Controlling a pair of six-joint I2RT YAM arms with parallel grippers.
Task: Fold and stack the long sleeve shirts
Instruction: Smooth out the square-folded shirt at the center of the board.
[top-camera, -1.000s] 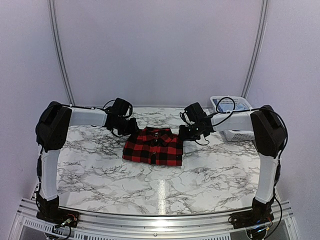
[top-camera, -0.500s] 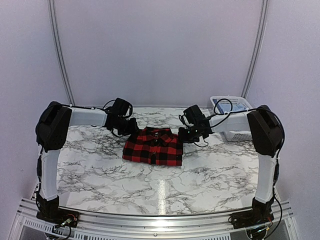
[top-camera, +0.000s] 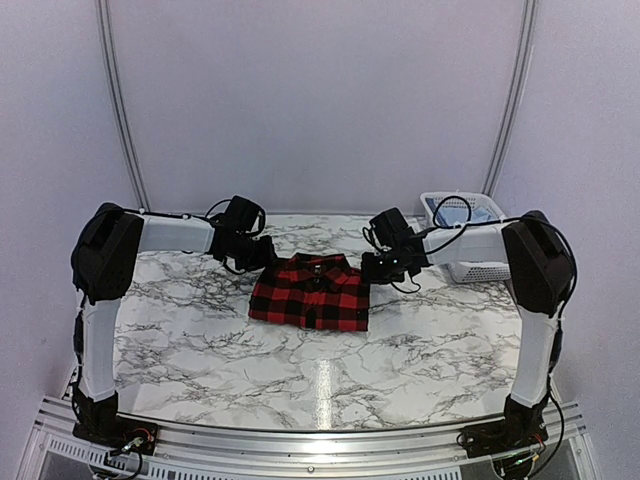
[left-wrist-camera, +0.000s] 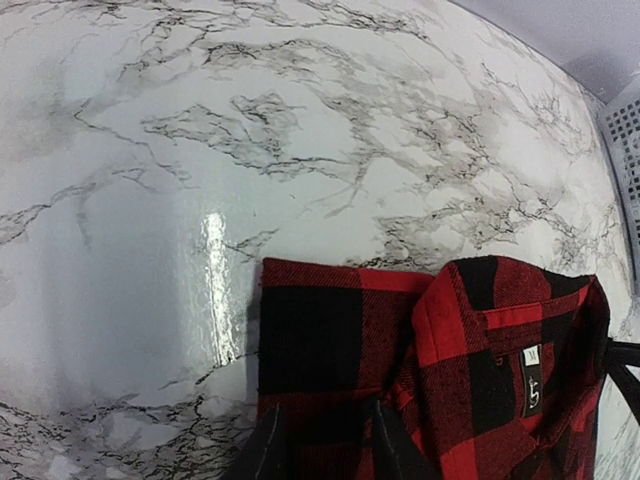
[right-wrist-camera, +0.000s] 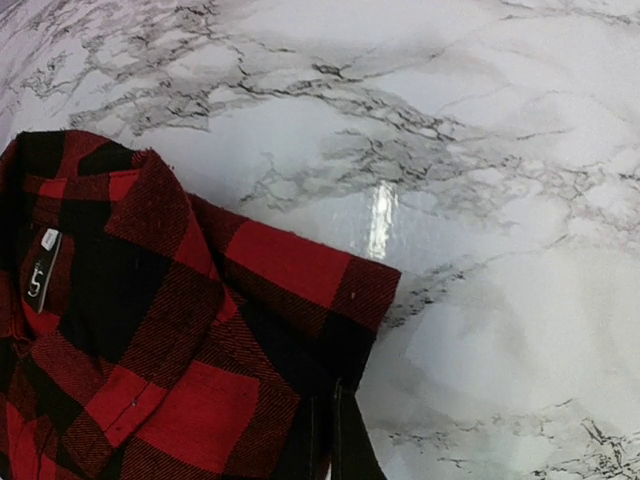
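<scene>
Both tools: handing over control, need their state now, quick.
Left tool: partly open at the checked shirt edge.
Right tool: shut at the shirt's corner; grip unclear.

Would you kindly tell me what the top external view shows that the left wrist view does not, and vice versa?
Only top external: the whole left arm and right arm, plus the full outline of the red-and-black shirt. Only left wrist: the collar label, and the left end effector with cloth between its fingers. Both: that shirt's collar end, the marble table and the white basket.
</scene>
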